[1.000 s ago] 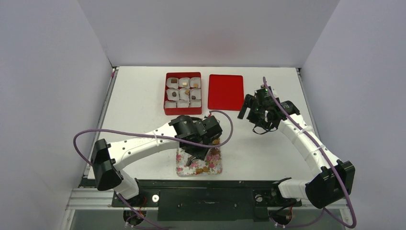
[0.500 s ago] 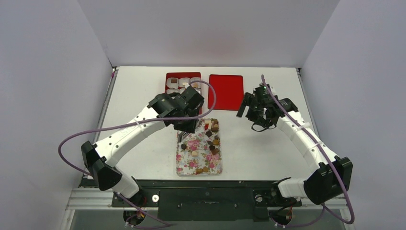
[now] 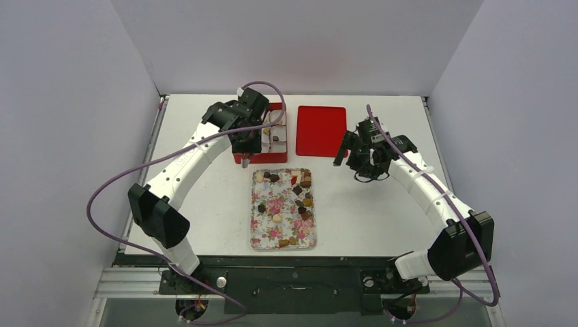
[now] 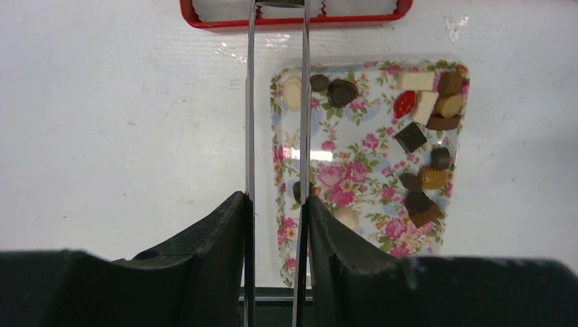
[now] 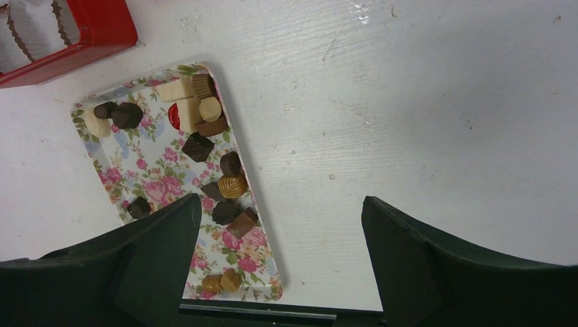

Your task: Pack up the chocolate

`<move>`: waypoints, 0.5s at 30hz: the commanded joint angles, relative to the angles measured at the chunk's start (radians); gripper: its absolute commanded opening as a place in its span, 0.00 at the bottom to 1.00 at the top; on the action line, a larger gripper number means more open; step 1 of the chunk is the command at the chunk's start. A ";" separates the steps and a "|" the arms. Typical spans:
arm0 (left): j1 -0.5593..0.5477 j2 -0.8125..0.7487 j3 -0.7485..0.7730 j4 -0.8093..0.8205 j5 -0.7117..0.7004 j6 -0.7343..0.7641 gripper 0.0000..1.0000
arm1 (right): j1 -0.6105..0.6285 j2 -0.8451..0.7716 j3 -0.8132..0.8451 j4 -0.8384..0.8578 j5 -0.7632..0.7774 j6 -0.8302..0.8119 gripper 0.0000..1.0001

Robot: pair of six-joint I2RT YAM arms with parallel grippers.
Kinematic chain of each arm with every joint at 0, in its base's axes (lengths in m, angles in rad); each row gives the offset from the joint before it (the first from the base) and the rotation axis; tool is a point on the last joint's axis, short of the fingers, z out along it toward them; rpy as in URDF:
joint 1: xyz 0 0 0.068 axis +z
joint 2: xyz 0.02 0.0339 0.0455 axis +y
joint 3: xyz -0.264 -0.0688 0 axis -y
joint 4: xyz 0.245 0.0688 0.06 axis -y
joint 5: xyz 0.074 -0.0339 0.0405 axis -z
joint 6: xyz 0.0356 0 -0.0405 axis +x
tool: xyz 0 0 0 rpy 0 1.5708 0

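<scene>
Left arm: stretched far forward from its base, the wrist above the left half of the red box (image 3: 278,155), the fingers pointing down. My left claw (image 4: 277,8) carries two long thin blades, parallel with a narrow gap between them. Their tips reach the box's near rim at the very edge of my wrist view. I cannot tell whether they grip anything there.

Right arm: elbow out at the right side, forearm running up and inward. The wrist hangs near the near right corner of the flat red lid (image 3: 321,130). My right claw (image 5: 279,199) stands wide open and holds nothing, with bare table between its fingers.

The chocolate (image 5: 204,116): most pieces lie loose on the floral tray (image 4: 361,157), dark, tan, cream and one red. They are bunched towards the tray's far right corner, with a few along its edges. A brown piece shows in the box's right column.

Surface: the white table (image 3: 382,225) is scuffed. The tray sits just in front of the box, the lid lies beside the box on its right, and the white paper cups (image 5: 27,30) line the box.

Room: plain pale walls on three sides. Purple cables (image 3: 102,204) loop off both arms.
</scene>
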 commanded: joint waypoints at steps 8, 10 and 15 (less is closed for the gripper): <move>0.091 0.139 0.113 0.024 -0.079 0.071 0.27 | -0.019 0.071 0.054 0.027 -0.040 -0.001 0.83; 0.097 0.156 0.110 0.029 -0.084 0.076 0.27 | -0.021 0.085 0.055 0.027 -0.046 -0.001 0.83; 0.109 0.194 0.112 0.044 -0.086 0.090 0.27 | -0.023 0.118 0.060 0.026 -0.059 -0.005 0.83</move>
